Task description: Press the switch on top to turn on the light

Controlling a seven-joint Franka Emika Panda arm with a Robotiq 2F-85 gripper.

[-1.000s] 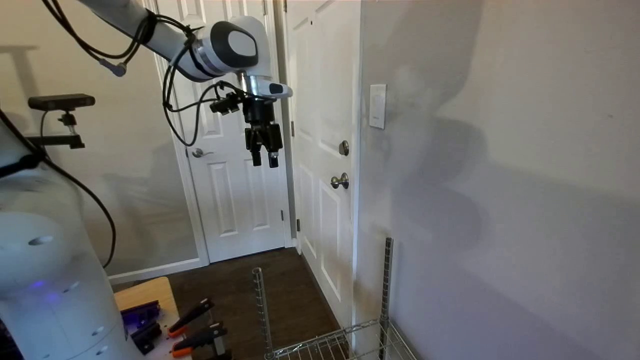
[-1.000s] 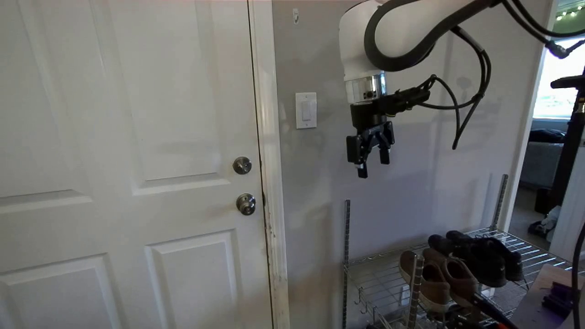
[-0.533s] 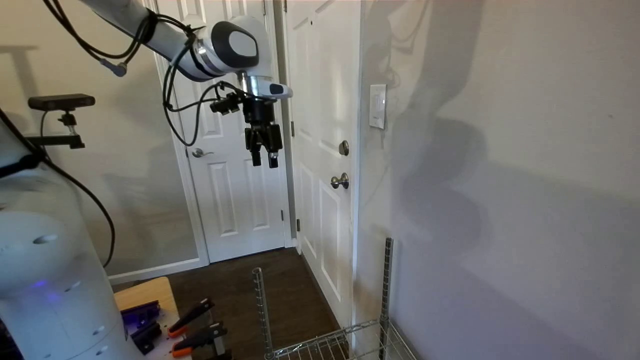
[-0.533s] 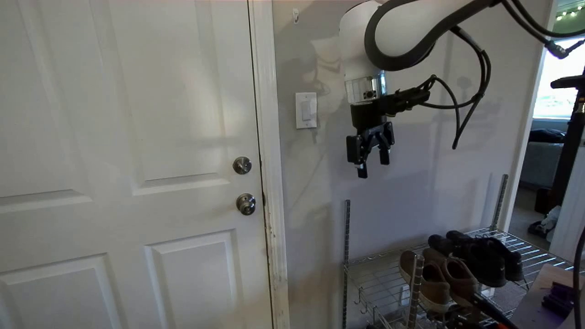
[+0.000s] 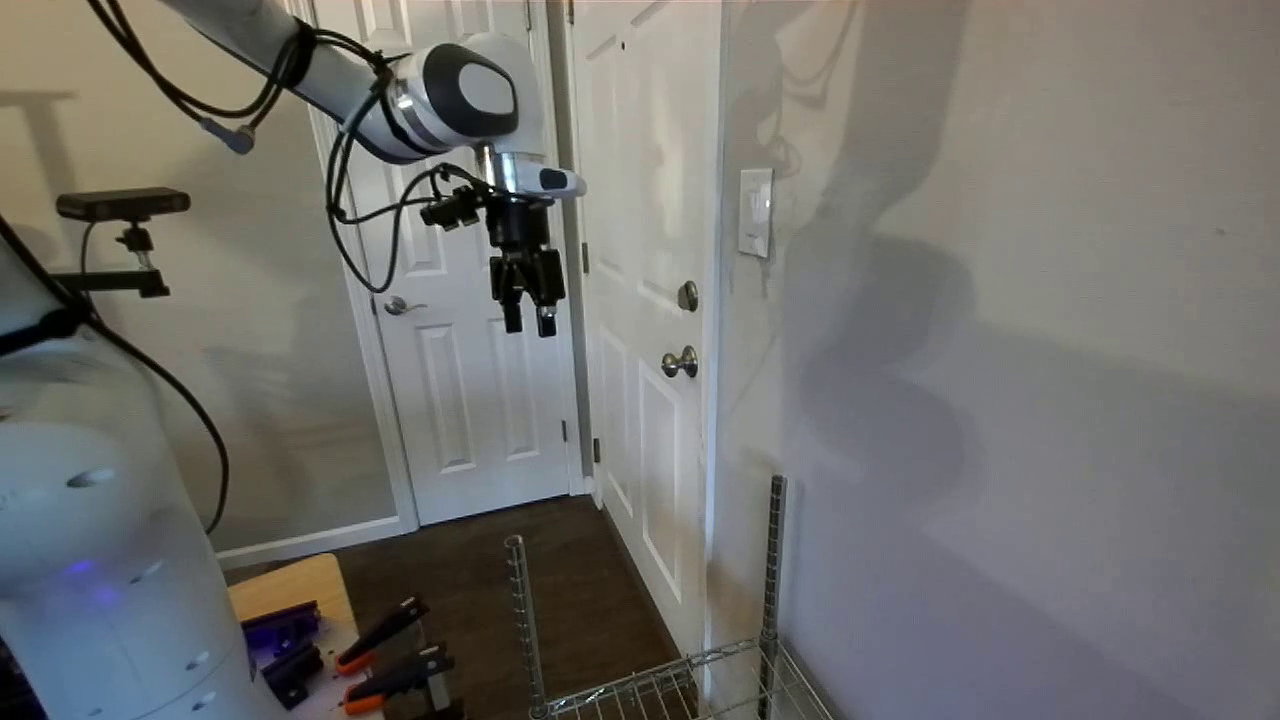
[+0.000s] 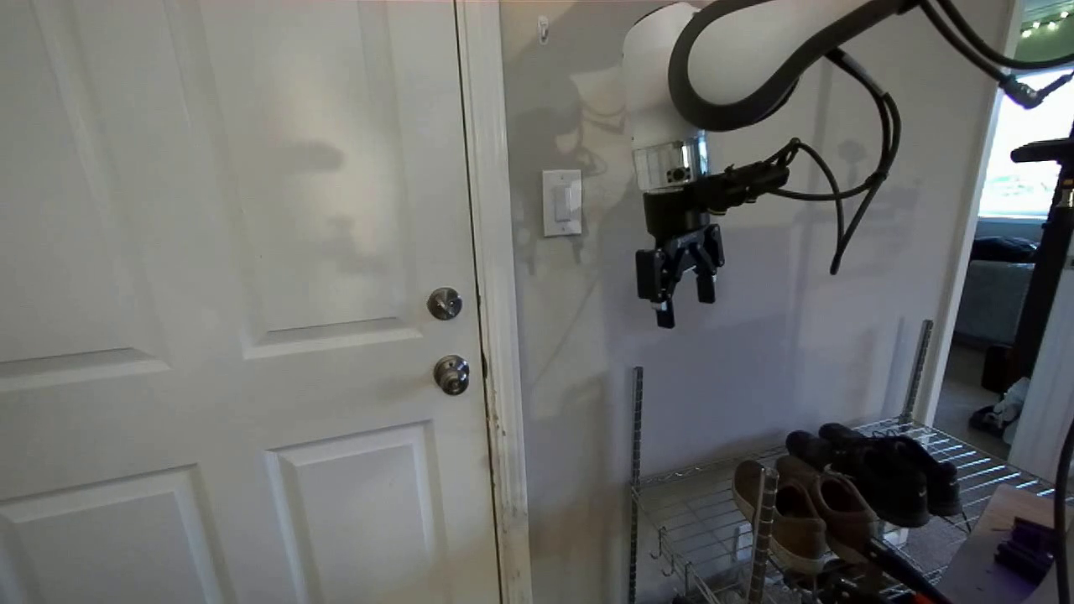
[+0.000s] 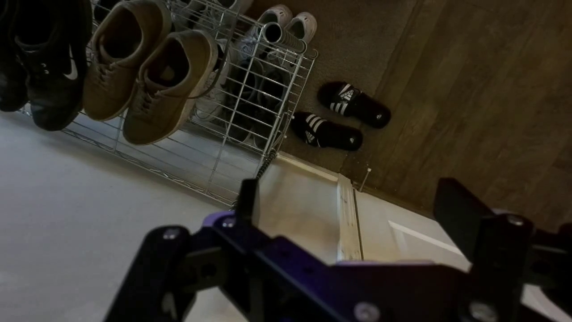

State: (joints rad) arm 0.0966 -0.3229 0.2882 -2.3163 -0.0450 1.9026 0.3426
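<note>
1. Hanging from the arm [image 6: 742,54] with its fingertips directed downward, the tool [image 6: 686,306] is shown in both exterior views.
2. Its fingers [image 7: 464,219] are spread apart; in the wrist view the door frame [image 7: 348,214] can be seen through the gap.
3. The switch [image 6: 562,203] is mounted upright on the wall [image 6: 570,319], just beside the door frame.
4. Tool and switch are set well apart: in an exterior view the switch is pictured left of the tool and above the fingertips.
5. In an exterior view the switch [image 5: 756,212] is pictured right of the tool, again above the fingertips.
6. The door knob [image 6: 451,375] is set lower than the switch, on the door [image 6: 327,252].
7. Below, a wire rack [image 6: 759,537] is placed along the wall, with brown shoes [image 7: 147,98] laid on it.
</note>
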